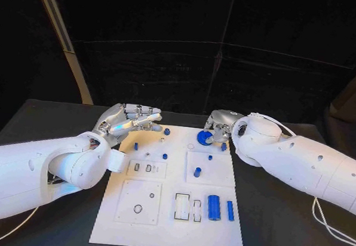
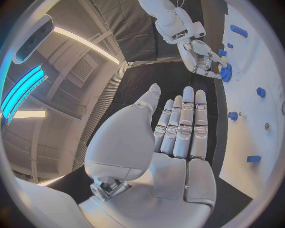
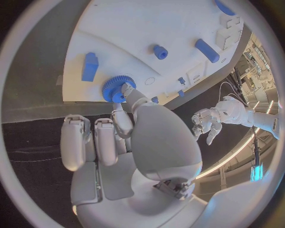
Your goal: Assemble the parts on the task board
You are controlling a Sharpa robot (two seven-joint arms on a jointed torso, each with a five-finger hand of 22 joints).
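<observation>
Blue gear (image 1: 203, 137) sits flat at the far edge of the task board (image 1: 166, 230), roughly 12 o'clock from board centre, slightly right. Right wrist view shows its toothed rim (image 3: 118, 89) clearly.

Right hand (image 1: 220, 128) is on the gear: fingers (image 3: 128, 90) pinch it at the rim and top, with the other fingers curled beside them. Left wrist view shows the same grip from across the board (image 2: 209, 61).

Other blue parts on the board:
- large cylinder (image 1: 213, 207) lying at about 4 o'clock, with a slim bar (image 1: 230, 210) just beside it on its right
- oblong piece (image 1: 197, 172) near centre right
- small peg (image 1: 164, 156) near centre, another small peg (image 1: 167, 131) at 11 o'clock by the far edge
- small piece (image 1: 135, 146) at the left edge, 10 o'clock

Left hand (image 1: 131, 120) hovers over the board's far-left corner, about 10–11 o'clock, holding nothing. Left wrist view: fingers (image 2: 184, 123) straight and side by side, thumb apart, palm open.

Board lies in the middle of the black counter (image 1: 287, 231). A white cable (image 1: 335, 228) runs on the counter at 3–4 o'clock, under the right arm.
</observation>
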